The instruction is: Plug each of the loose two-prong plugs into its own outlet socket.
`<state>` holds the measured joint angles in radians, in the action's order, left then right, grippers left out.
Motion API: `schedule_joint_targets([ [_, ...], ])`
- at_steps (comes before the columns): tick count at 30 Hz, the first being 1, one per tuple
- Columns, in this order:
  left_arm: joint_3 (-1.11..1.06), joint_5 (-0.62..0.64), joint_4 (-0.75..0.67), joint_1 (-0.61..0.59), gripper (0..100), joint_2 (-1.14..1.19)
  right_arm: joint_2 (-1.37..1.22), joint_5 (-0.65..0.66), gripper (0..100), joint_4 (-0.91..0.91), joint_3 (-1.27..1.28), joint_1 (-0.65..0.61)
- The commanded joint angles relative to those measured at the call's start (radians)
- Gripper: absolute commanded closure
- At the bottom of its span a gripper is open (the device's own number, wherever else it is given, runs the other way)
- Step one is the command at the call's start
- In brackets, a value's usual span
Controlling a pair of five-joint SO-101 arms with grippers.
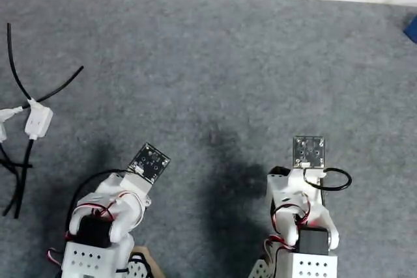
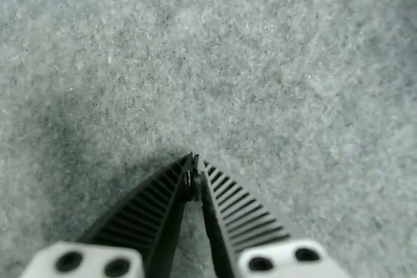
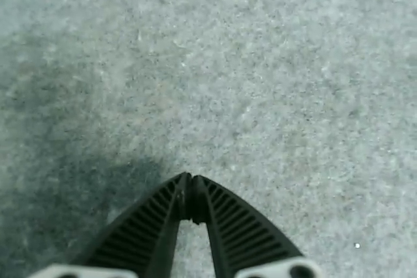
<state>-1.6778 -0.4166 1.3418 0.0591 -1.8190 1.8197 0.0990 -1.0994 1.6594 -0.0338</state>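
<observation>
We find the white plug (image 1: pixel 38 120) far left, nearest the lower-left arm (image 1: pixel 107 216); left gripper (image 2: pixel 194 164) and right gripper (image 3: pixel 189 180) closed, empty.

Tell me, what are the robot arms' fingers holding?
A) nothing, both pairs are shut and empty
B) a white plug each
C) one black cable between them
A: the left fingers and right fingers are shut over bare grey surface; the white plug lies apart by the edge.
</observation>
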Motion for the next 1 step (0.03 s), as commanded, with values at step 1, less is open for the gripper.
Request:
schedule_joint_targets([
  [1,-0.018,-0.008,0.017,0.007,98,0.002,0.012,0.000,99.1,0.012,0.154,0.010],
])
